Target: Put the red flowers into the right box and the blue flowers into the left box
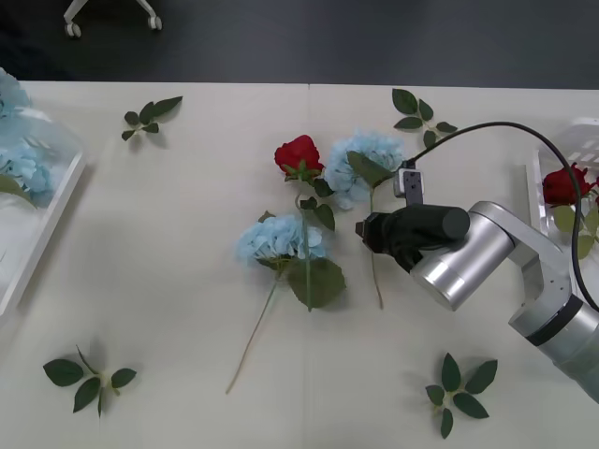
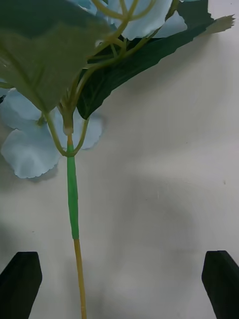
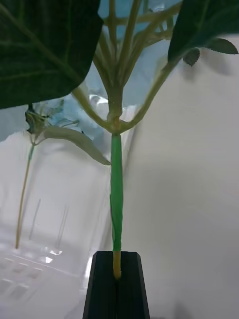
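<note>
Two blue flowers lie mid-table: one (image 1: 365, 161) at the back and one (image 1: 279, 238) nearer the front. A red flower (image 1: 299, 154) lies just left of the back one. My right gripper (image 1: 367, 229) hovers low over the back blue flower's stem. In the right wrist view this gripper (image 2: 119, 284) is open, and the green-taped stem (image 2: 73, 199) runs between its black fingers. My left gripper (image 3: 117, 281) is shut on another blue flower's stem (image 3: 116, 199) beside the left box (image 3: 45, 239). The left box (image 1: 58, 208) holds a blue flower (image 1: 23, 168). The right box (image 1: 538, 178) holds a red flower (image 1: 564, 184).
Loose green leaf sprigs lie at the back left (image 1: 150, 117), front left (image 1: 89, 379), front right (image 1: 459, 388) and back right (image 1: 419, 114). A black cable (image 1: 524, 131) arcs over the right arm. The table's far edge meets a dark floor.
</note>
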Motion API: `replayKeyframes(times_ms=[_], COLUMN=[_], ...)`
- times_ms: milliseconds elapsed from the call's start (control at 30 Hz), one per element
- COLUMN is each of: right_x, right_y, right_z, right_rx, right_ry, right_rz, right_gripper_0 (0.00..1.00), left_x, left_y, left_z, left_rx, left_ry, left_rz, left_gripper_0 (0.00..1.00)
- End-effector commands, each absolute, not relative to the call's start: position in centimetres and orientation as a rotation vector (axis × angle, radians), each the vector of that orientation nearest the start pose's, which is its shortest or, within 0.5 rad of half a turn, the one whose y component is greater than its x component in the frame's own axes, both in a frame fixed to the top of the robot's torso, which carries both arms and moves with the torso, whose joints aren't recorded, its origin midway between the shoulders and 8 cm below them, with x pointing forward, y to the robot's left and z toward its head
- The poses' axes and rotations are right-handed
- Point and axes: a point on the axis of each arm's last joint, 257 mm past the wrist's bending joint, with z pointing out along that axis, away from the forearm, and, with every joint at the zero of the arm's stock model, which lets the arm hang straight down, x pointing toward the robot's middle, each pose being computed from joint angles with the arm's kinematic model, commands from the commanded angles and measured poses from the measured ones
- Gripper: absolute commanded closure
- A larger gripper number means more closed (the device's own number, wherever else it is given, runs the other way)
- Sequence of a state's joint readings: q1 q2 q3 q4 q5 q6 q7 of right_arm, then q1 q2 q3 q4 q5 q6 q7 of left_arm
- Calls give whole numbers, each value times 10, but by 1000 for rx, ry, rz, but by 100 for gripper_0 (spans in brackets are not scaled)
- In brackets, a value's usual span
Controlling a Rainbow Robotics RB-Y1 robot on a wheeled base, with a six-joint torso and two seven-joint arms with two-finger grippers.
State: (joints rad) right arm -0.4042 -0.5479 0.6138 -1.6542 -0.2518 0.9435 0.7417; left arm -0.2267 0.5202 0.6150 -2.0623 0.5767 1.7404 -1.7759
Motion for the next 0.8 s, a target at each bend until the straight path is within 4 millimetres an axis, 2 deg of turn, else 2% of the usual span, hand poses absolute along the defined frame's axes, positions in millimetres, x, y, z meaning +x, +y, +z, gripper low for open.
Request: replayKeyframes(times_ms=[33, 167, 200, 233, 333, 567, 667, 700, 800], right_x=[523, 527, 527, 531, 536, 546, 549, 549, 550], right_y=[-135, -132, -132, -130, -125, -121, -124, -126, -128], right_z=[-312, -318, -318, -321, -325, -325, -326, -327, -326], right_rx=[-34, -66, -66, -82, -108, -116, -131, -136, -146], right_ry=[2336, 2335, 2335, 2329, 2318, 2316, 2316, 2318, 2315], right_rz=[229, 220, 220, 219, 220, 210, 191, 182, 173], right_gripper_0=[5, 5, 5, 5, 5, 5, 26, 31, 31], left_x=[423, 430, 430, 436, 447, 466, 472, 473, 473], left_y=[496, 531, 531, 548, 569, 602, 612, 615, 619], left_z=[-121, -119, -119, -117, -113, -113, -113, -113, -113], left_rx=[79, 98, 98, 107, 88, 76, 77, 75, 75], left_ry=[2354, 2328, 2328, 2311, 2273, 2226, 2220, 2218, 2219], left_rz=[249, 304, 304, 334, 347, 400, 426, 431, 447], left_gripper_0=[100, 100, 100, 100, 100, 100, 100, 100, 100])
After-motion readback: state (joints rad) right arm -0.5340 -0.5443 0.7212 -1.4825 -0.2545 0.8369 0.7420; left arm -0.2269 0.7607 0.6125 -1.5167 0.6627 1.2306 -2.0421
